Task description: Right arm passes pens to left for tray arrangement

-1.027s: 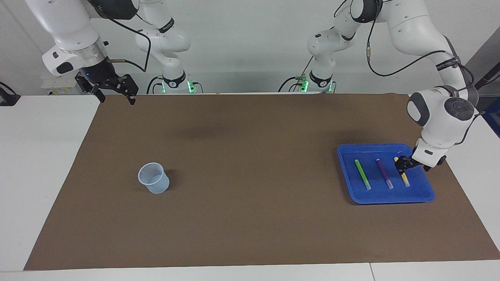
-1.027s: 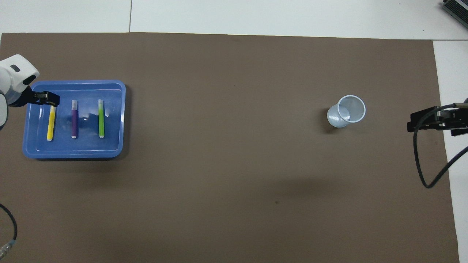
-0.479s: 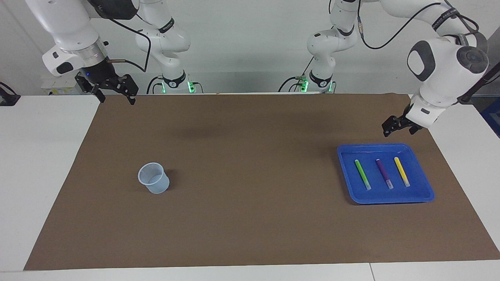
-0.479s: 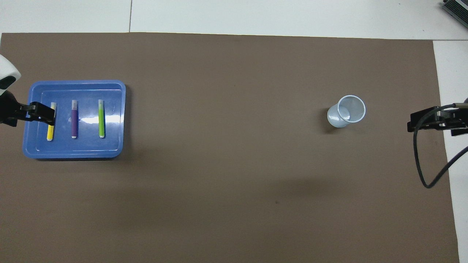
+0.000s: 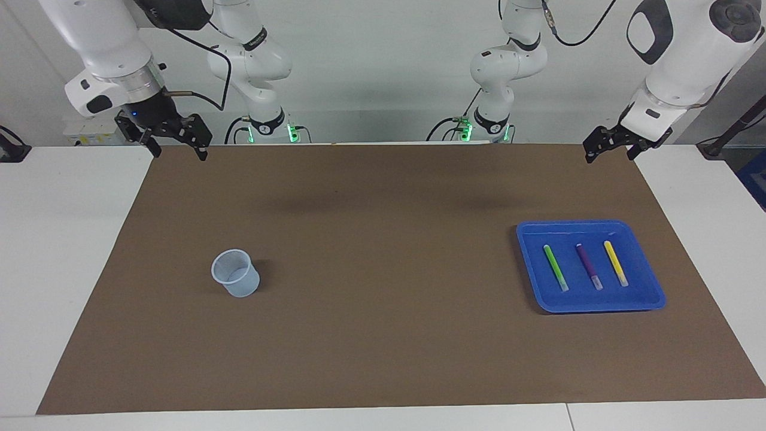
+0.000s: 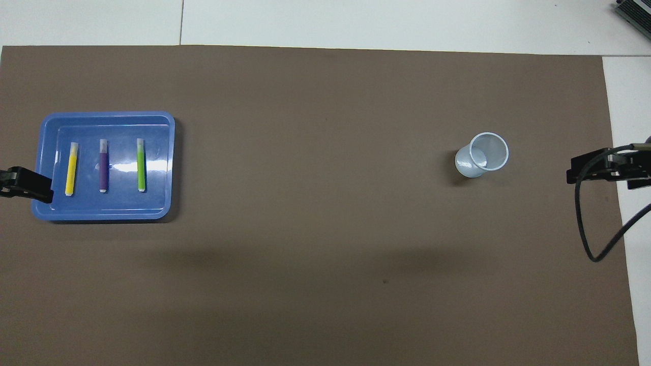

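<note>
Hanging wide open and empty: left gripper point(image 5: 609, 152) above the surface point(image 5: 383, 335) edge, clear of tray point(image 5: 598, 305) and pens point(image 5: 589, 266); right gripper point(image 5: 176, 143) likewise, waiting.

Overhead view: left hand point(image 6: 25, 183) cut off by the frame edge, only its black tip showing; right hand point(image 6: 605, 168) likewise cropped. Facing view: both arms' upper links run out of frame.

Mat point(image 5: 383, 335) centre open; cup point(image 5: 236, 273), tray point(image 5: 541, 281) only obstacles; both pincers seemingly raised at corners.
</note>
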### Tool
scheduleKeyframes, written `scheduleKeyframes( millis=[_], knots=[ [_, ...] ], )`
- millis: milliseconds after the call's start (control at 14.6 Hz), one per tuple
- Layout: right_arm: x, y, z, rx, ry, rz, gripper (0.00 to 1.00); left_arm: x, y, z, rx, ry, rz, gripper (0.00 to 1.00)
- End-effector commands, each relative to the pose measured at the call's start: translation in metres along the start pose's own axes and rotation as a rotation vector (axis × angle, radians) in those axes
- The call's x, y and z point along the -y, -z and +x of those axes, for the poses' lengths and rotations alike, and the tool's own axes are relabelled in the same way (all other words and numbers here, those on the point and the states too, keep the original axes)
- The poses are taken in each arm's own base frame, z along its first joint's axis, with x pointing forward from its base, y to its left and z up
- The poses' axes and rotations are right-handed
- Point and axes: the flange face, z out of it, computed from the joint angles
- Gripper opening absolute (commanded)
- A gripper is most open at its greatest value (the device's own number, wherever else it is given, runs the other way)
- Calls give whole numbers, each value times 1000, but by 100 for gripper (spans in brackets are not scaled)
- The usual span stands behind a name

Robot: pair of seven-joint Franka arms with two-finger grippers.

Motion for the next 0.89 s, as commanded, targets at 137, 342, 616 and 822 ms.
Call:
scheduleKeyframes(
  millis=[137, 342, 616, 822],
  knots=[
    [-2, 1, 0, 1, 18, -1, 100, -27, 38, -12, 2, -58, -23, 100],
    [-2, 1, 0, 1, 18, -1, 100, -32, 40, -9, -44, -67, -28, 100],
    [-2, 1, 0, 1, 18, -1, 100, -16, 30, 1, -72, -36, -88, 100],
    [-2, 1, 0, 1, 18, -1, 100, -23, 16, 12, -90, -47, -89, 100]
  ],
)
